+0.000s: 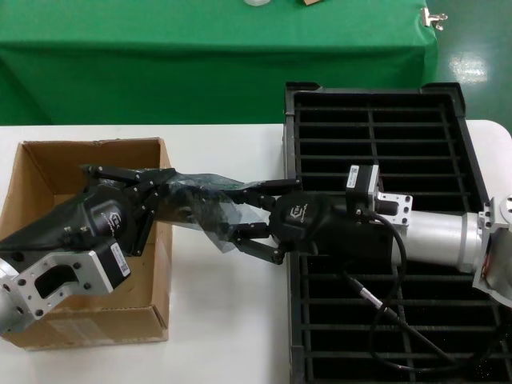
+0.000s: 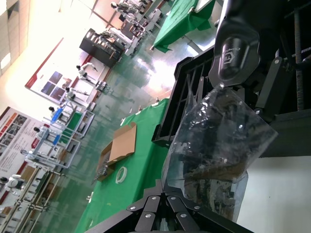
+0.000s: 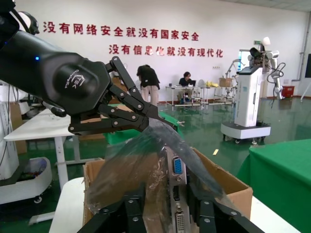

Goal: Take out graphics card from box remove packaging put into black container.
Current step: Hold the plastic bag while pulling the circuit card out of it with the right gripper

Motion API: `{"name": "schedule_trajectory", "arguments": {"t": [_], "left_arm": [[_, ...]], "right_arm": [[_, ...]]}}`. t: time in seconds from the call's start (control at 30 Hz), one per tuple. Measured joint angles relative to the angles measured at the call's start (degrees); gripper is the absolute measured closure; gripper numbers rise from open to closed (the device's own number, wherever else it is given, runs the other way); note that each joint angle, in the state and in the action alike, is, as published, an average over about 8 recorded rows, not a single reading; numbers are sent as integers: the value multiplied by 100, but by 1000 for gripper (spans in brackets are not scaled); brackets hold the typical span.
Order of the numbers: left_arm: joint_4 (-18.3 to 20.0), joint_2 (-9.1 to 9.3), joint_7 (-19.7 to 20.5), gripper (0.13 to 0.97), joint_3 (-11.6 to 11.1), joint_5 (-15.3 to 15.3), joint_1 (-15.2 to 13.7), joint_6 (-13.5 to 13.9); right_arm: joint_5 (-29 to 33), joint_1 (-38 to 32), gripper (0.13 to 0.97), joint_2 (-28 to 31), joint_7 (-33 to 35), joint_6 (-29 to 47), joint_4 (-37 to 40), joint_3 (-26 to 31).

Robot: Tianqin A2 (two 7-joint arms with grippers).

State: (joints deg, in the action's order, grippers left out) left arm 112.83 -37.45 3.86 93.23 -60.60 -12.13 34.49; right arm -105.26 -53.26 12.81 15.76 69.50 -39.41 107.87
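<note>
- White tabletop (image 1: 216, 320) under everything, green-draped table behind at 12 o'clock.
- Black container (image 1: 376, 108) at 3 o'clock in the head view: big slatted tray with a central divider, right arm lying across its middle.
- Brown box (image 1: 48, 172) at 9 o'clock, open top, plain inner walls, left arm reaching over its right wall.
- Packaging (image 1: 200, 210) stretched in the air between box and container, roughly dead centre, held off the tabletop. Dark, crinkly, see-through bag; also plain in the left wrist view (image 2: 218, 145).
- Graphics card (image 3: 177, 187) inside the bag: right wrist view shows the silver bracket with the blue VGA port, standing upright behind the plastic. Hard to pick out in the head view, just a dark shape in the bag.
- Left claw (image 1: 164, 190) at the 9 o'clock end of the bag, just over the box's right wall, fingers pinching the plastic's edge. From the right wrist camera the same claw (image 3: 148, 121) shows its fingertips closed to a point on the top of the bag.
- Right claw (image 1: 240, 220) at the 3 o'clock end, fingers angled in on the bag and closing on it, body over the container's left edge.
</note>
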Motion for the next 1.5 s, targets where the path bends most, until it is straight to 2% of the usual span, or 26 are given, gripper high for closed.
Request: {"name": "schedule_trajectory", "arguments": {"t": [0.13, 0.4, 0.77, 1.1, 1.5], "left_arm": [[0, 0, 0, 958, 0, 0, 0, 0], [0, 0, 0, 958, 0, 0, 0, 0], [0, 0, 0, 958, 0, 0, 0, 0], [0, 0, 0, 958, 0, 0, 0, 0], [0, 0, 0, 958, 0, 0, 0, 0]], "right_arm": [[13, -11, 752, -7, 0, -14, 24, -5], [51, -43, 866, -25, -2, -44, 79, -6], [54, 60, 902, 45, -108, -58, -169, -12], [-56, 556, 907, 574, -558, -153, -1371, -110], [-268, 1408, 907, 1803, -1021, -316, -3320, -491]]}}
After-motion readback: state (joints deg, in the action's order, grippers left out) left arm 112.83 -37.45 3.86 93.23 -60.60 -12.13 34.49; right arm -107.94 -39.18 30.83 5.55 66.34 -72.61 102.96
